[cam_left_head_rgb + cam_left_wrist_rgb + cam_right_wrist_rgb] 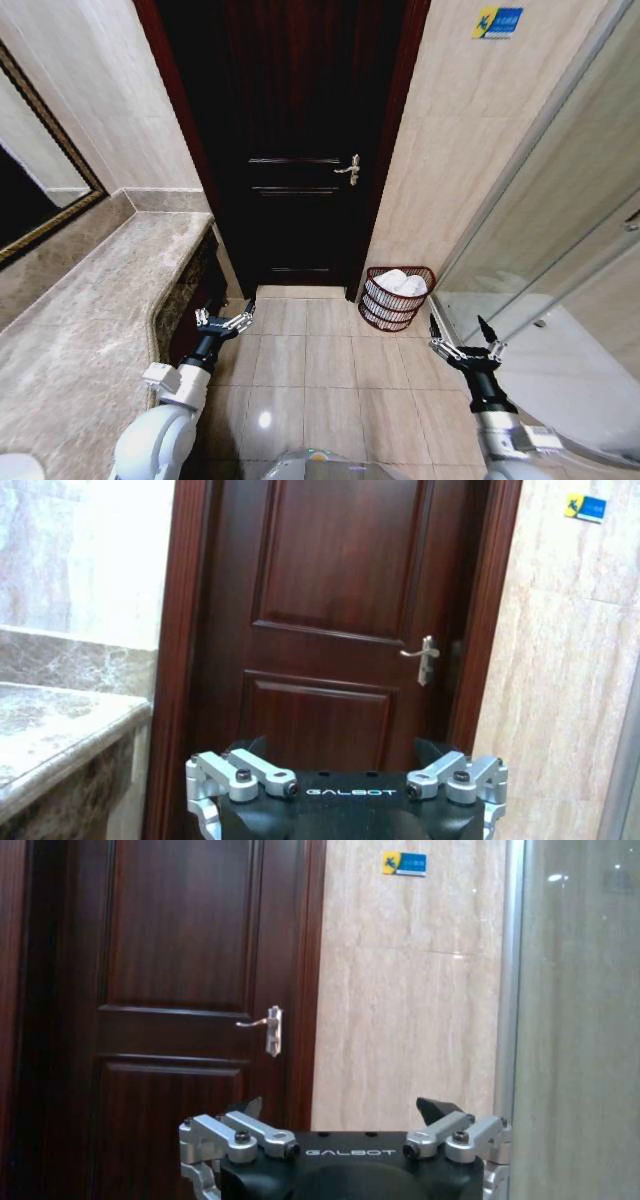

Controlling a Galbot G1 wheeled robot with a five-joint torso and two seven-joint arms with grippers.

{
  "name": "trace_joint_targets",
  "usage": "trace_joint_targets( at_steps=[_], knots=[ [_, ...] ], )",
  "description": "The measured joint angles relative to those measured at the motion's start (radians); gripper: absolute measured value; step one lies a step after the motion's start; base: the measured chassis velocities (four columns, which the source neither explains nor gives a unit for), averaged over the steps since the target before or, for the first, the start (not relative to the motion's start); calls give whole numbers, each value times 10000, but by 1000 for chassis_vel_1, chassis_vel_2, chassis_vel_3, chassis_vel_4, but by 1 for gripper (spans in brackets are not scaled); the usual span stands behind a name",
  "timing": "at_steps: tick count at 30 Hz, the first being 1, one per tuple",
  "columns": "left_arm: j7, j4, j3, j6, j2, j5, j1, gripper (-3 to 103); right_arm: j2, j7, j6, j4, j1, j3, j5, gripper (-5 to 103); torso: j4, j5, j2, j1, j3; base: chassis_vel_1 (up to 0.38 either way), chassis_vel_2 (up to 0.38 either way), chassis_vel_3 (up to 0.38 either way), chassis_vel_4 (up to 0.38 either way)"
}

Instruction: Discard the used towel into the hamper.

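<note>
The hamper (383, 303), a dark reddish-brown wire basket, stands on the floor in the corner to the right of the door. A white towel (401, 283) lies bundled inside it, up to the rim. My left gripper (224, 321) hovers open and empty beside the counter's end, well left of the hamper. My right gripper (467, 347) is open and empty too, high above the floor, nearer me than the hamper and to its right. Each wrist view shows its own gripper, left (342, 746) and right (342, 1106), with fingers spread and nothing between them.
A dark wooden door (300, 150) with a silver handle (350, 169) is shut straight ahead. A marble counter (95, 320) and a framed mirror (30, 190) run along the left. A glass shower partition (540, 230) closes the right. Beige floor tiles (330, 370) lie between.
</note>
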State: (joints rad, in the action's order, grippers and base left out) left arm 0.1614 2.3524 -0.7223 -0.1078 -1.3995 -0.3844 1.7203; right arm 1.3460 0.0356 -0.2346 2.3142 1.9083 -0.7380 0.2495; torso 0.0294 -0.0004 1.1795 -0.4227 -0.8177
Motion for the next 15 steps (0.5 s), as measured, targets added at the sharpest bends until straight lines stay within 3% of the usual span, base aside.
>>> trace_joint_targets(
  at_steps=[15],
  knots=[
    [-1,0,-1,0,0,0,2,99,0,0,0,0,0,0,0,100,0,6,3,3,1,27,-41,-24,43]
  ],
)
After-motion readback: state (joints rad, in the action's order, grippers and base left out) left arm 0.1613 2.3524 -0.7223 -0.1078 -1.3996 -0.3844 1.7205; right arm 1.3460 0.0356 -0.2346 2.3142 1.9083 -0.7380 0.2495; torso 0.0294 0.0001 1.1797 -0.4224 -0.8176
